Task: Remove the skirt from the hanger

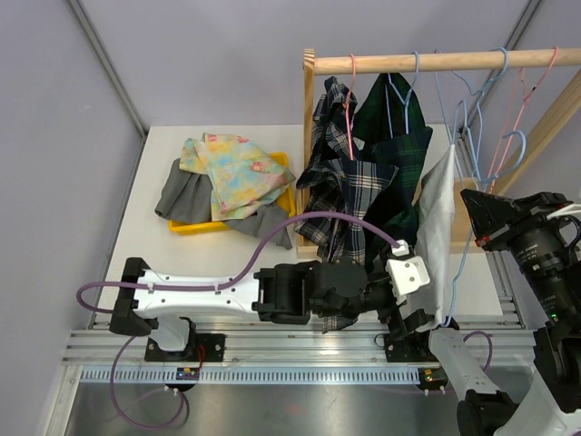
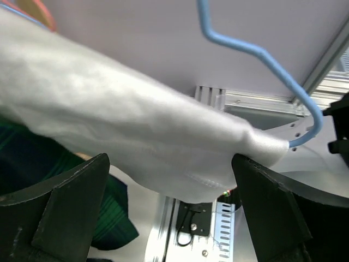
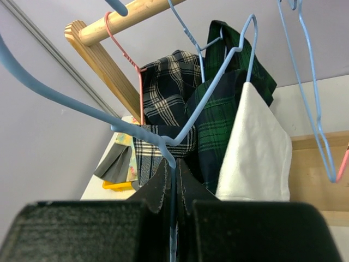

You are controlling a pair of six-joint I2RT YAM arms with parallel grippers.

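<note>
Right pincer (image 3: 173,170) clamps blue hanger (image 3: 131,130) as anchor; left pincer (image 2: 170,174) wide, straddling white skirt (image 2: 136,125) so I can tug.

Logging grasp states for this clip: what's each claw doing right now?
Left claw: open, straddling the white skirt.
Right claw: closed on the blue hanger.

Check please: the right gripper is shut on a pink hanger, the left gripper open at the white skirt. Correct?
Wrong colour: the right wrist view shows the right gripper shut on a blue hanger, not pink. The left gripper is open at the white skirt.
</note>
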